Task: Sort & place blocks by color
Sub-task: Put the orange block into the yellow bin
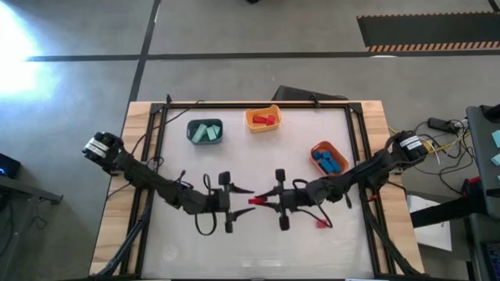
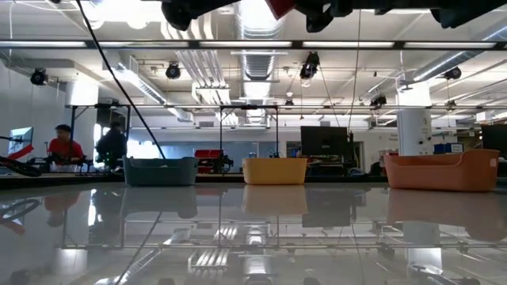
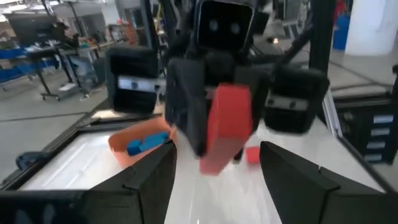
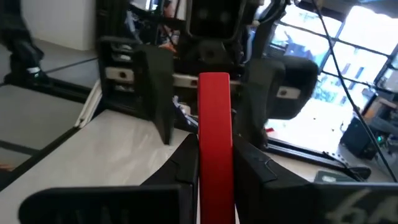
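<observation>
Over the middle of the white table [image 1: 258, 242] the two arms meet nose to nose, both raised well above the surface. The right gripper [image 1: 266, 198] holds a flat red block [image 1: 257, 200] pinched between its fingers [image 4: 181, 167], the block standing on edge and pointing toward the other arm. The left gripper [image 1: 241, 193] faces it with its fingers [image 3: 144, 182] spread wide, one on each side of the block's free end, not yet closed on it. A second small red block [image 1: 321, 224] lies on the table just beside the right arm. Along the far side stand three bins: a dark teal bin [image 1: 205, 132] with pale green blocks [image 1: 205, 133] in it, a yellow-orange bin [image 1: 262, 119] with red blocks [image 1: 265, 120] in it, and, nearer the right arm, an orange bin [image 1: 329, 158] with blue blocks [image 1: 329, 162] inside. From table height only the three bins show in a row, with the grippers and the red block cut off at the upper edge. In the room behind, two people [image 2: 65, 147] sit at a desk far off.
</observation>
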`<control>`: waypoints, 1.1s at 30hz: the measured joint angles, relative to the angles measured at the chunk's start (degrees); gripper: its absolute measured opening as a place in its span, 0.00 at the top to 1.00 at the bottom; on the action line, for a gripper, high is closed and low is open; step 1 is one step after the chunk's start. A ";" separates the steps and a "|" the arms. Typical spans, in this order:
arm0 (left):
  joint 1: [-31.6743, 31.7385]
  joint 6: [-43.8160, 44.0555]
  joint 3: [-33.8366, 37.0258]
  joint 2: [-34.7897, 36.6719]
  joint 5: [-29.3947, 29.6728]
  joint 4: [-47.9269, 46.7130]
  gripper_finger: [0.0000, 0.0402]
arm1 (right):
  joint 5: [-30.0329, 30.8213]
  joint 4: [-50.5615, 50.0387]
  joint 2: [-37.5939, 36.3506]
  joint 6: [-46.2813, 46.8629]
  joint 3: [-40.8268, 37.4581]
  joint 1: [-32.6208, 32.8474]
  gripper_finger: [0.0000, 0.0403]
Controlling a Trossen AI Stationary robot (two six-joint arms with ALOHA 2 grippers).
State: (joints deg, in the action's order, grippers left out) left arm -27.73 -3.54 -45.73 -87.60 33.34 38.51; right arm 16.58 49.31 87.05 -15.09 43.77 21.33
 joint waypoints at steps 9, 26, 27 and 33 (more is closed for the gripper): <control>0.27 -2.40 0.95 -0.12 -0.31 4.58 0.47 | -0.10 0.76 0.07 1.00 0.08 -1.46 0.89; 3.41 -4.93 1.02 -0.37 -0.55 7.26 0.84 | 0.04 -1.10 0.17 1.20 0.07 -3.64 0.89; 3.55 -5.59 1.02 -0.37 -0.83 7.14 0.87 | -0.34 -1.23 0.17 1.40 0.07 -3.74 0.88; 5.16 -4.31 1.02 -0.37 -0.62 7.04 0.89 | 0.65 -2.01 0.15 2.01 0.07 -3.97 0.75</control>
State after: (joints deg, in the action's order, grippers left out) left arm -22.56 -7.86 -44.71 -87.96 32.72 45.55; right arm 17.22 47.30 87.20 -13.08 43.83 17.37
